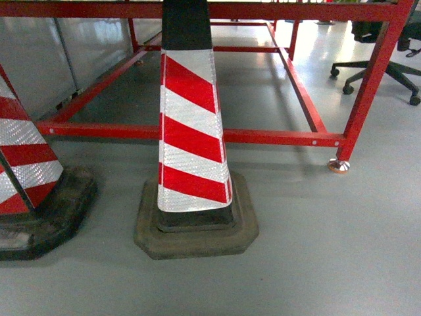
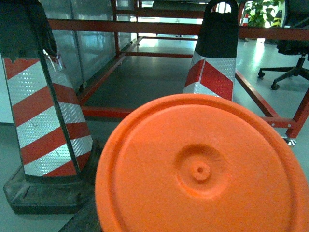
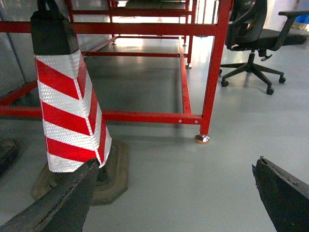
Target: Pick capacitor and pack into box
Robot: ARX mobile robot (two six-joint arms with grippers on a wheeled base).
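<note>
In the left wrist view an orange-red round piece, the capacitor (image 2: 200, 169), fills the lower frame very close to the camera, well off the floor. It has a raised rim and a small dimple at its centre. It hides my left gripper's jaws; only a dark finger (image 2: 83, 220) edge shows at its lower left, and the gripper seems shut on it. My right gripper (image 3: 174, 195) hangs open above bare grey floor, with nothing between its dark fingers (image 3: 63, 203). The box is out of view. Neither gripper shows in the head view.
A red-and-white striped cone (image 1: 191, 131) on a black base stands straight ahead, with a second cone (image 1: 23, 171) at the left. Behind them runs a red metal frame (image 1: 263, 137) with a foot (image 1: 339, 166). An office chair (image 3: 253, 38) stands at the right.
</note>
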